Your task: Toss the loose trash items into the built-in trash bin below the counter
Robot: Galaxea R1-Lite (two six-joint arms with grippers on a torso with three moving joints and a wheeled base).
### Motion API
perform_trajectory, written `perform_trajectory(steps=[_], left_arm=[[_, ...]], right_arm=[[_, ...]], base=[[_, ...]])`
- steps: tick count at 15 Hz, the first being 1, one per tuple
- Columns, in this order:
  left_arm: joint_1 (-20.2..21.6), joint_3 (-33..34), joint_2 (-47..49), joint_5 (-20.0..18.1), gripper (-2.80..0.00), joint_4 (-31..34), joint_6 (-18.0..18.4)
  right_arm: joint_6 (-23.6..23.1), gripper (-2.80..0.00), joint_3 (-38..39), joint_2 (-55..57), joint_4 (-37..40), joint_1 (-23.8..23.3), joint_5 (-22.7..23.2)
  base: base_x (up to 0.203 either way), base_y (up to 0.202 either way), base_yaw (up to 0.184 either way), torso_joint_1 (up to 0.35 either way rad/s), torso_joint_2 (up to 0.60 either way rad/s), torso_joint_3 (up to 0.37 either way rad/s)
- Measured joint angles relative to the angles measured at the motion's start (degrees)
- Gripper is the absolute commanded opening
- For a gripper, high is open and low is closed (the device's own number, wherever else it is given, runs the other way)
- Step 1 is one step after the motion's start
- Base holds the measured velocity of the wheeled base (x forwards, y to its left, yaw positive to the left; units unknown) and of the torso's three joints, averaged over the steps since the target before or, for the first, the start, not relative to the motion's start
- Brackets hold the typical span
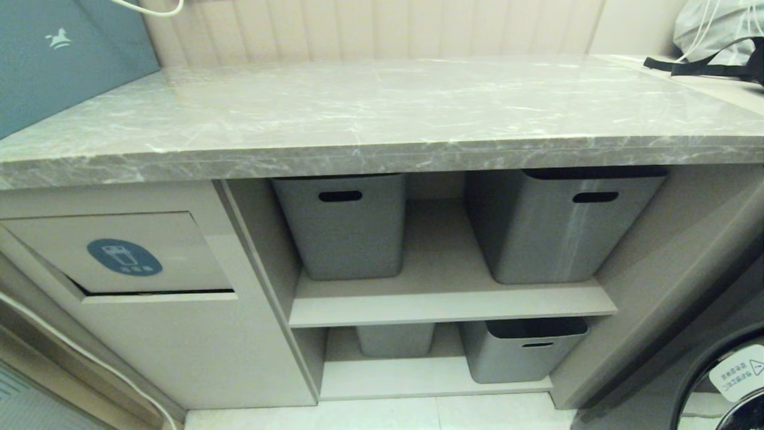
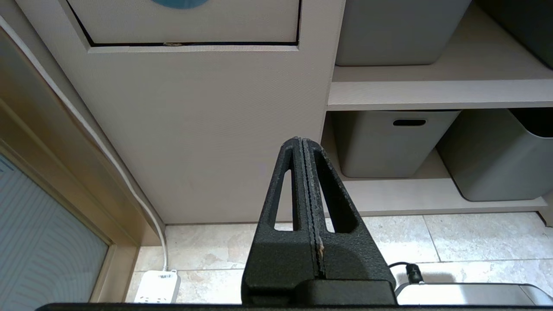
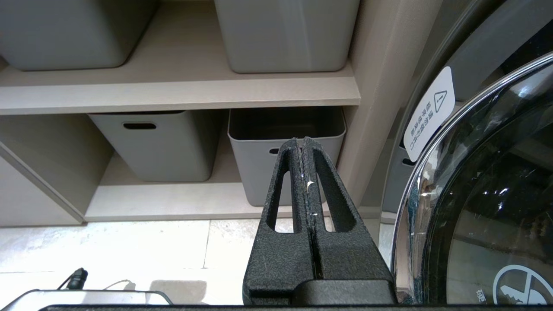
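The grey marble-look counter (image 1: 382, 107) spans the head view with no cardboard scraps on it; the trash items are out of view. Under its left end the beige bin flap (image 1: 119, 254) with a blue oval sticker (image 1: 124, 257) sits slightly ajar along its lower edge. Neither arm shows in the head view. My left gripper (image 2: 301, 141) is shut and empty, low in front of the cabinet panel (image 2: 203, 129) below the flap (image 2: 190, 21). My right gripper (image 3: 301, 140) is shut and empty, low before the lower shelf tub (image 3: 285, 129).
Grey tubs (image 1: 343, 224) (image 1: 561, 224) stand on the upper shelf, two more (image 1: 522, 349) below. A washing machine door (image 1: 722, 382) is at the right, a teal box (image 1: 54, 60) and a bag (image 1: 716, 36) on the counter ends. A white power strip (image 2: 157, 287) lies on the floor.
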Motion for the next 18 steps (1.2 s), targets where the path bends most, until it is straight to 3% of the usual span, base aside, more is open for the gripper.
perform_trajectory(steps=[18], left_arm=[[0.0, 0.0, 0.0, 0.0, -2.80, 0.0, 0.0]], right_arm=[[0.2, -2.80, 0.0, 0.0, 0.0, 0.0, 0.0]], base=[[0.000, 0.000, 0.000, 0.000, 0.00, 0.000]])
